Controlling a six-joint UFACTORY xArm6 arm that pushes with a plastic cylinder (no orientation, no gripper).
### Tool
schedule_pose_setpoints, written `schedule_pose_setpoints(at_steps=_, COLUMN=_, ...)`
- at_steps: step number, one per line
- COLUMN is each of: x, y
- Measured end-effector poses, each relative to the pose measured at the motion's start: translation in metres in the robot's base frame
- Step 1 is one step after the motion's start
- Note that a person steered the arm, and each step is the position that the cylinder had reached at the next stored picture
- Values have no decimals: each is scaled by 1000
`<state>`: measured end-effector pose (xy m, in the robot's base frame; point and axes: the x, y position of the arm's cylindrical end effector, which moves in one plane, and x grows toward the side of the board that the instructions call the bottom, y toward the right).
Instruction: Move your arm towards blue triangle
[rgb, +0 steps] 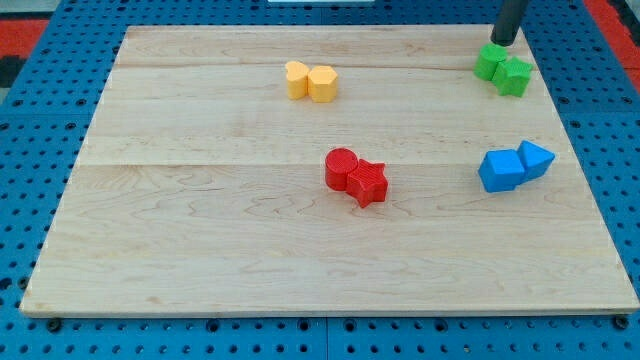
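- Item: blue triangle (537, 158), a small moulded block on the wooden board (200, 240), toward the view's right edge at mid-height. This is the landmark for all entries below.
- Adjoining: blue cube (500, 171), touching the triangle on the view's left and slightly toward the view's bottom.
- My tip (500, 42): toward the view's top from the triangle and a little to the view's left, well apart from it. It stands just beside the upper edge of a green block (490, 61); a second green block (515, 76) touches that one, and both lie between tip and triangle.
- Pincer: none fitted; the arm ends in a bare rod, so nothing is clenched or held.
- Other stock: two yellow blocks (311, 81), far to the view's left and upward; red cylinder (341, 167) and red star-like block (368, 183), well to the view's left at about the triangle's height.
- Handling, judged: light, rigid, probably smooth plastic that slides readily on wood. Not fragile. No taking hold is possible; contact would be a push on a flat side face. Slanted faces may deflect the tip or spin the block.
- Caution, judged: a straight approach risks nudging the green pair.
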<state>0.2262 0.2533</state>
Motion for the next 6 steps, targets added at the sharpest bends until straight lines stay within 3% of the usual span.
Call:
schedule_pose_setpoints(at_steps=2, x=0, y=2)
schedule_pose_setpoints(at_steps=4, x=-35, y=-18)
schedule_pose_setpoints(at_steps=6, x=-9, y=-89)
